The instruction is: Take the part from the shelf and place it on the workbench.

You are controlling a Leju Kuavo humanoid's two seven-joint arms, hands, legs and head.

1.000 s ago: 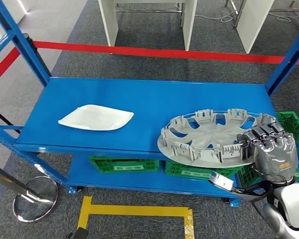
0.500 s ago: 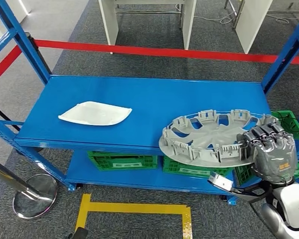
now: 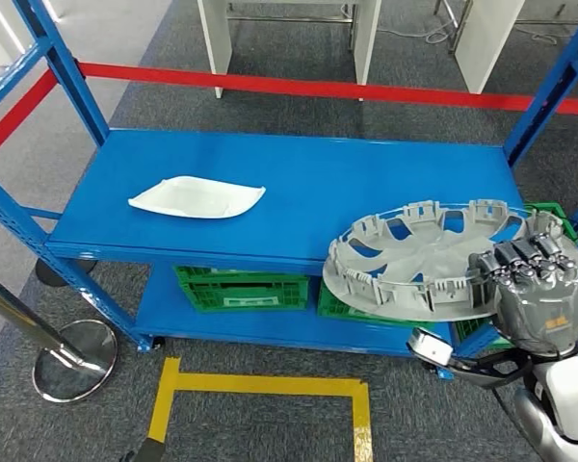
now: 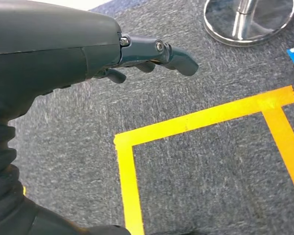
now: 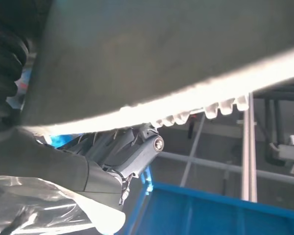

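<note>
I see the grey wheel cover (image 3: 426, 258) lying nearly flat, ribbed inner face up, rim tilted slightly; being round, it has no long axis. It overhangs the front edge of the blue shelf (image 3: 293, 188) at its right end. My right hand (image 3: 535, 289) grips its near rim, fingers curled over the edge. In the right wrist view the cover is a blurred grey expanse. My left hand (image 4: 101, 49) hangs over yellow floor tape (image 4: 197, 122), holding nothing, fingers loosely extended. A white tray (image 3: 196, 197) lies toward the shelf's left end.
</note>
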